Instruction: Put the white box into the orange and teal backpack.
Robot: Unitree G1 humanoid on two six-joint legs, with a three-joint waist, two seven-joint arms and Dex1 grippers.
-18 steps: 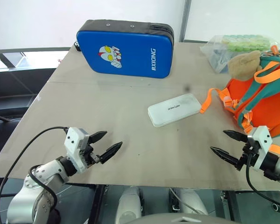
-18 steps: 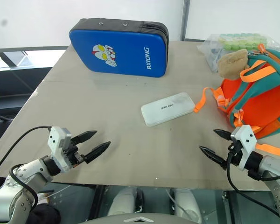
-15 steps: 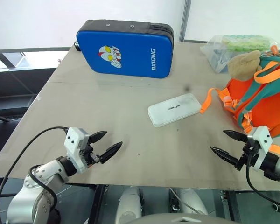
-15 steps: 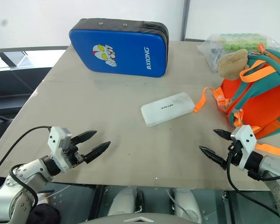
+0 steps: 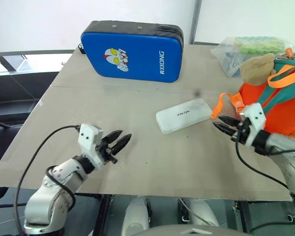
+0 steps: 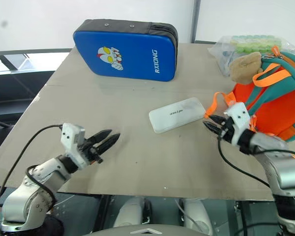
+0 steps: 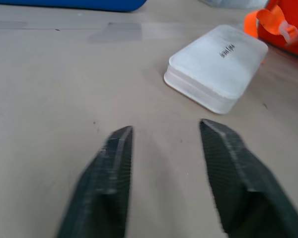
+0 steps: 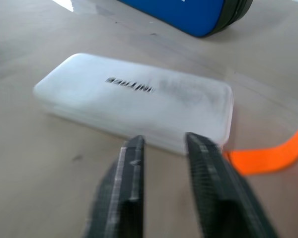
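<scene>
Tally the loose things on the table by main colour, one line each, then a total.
White: 1, the white box
Blue: 1, the blue case
Orange: 1, the backpack
Clear: 1, the plastic bag
Total: 4

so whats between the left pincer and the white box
Nothing: bare tabletop runs from the left pincer to the white box. The left wrist view shows that clearly.

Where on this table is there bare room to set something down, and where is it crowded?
Free: the wide stretch of table between the blue case, the white box and the left gripper. Crowded: the right side, where the right gripper, orange strap, orange and teal backpack and plastic bag cluster.
</scene>
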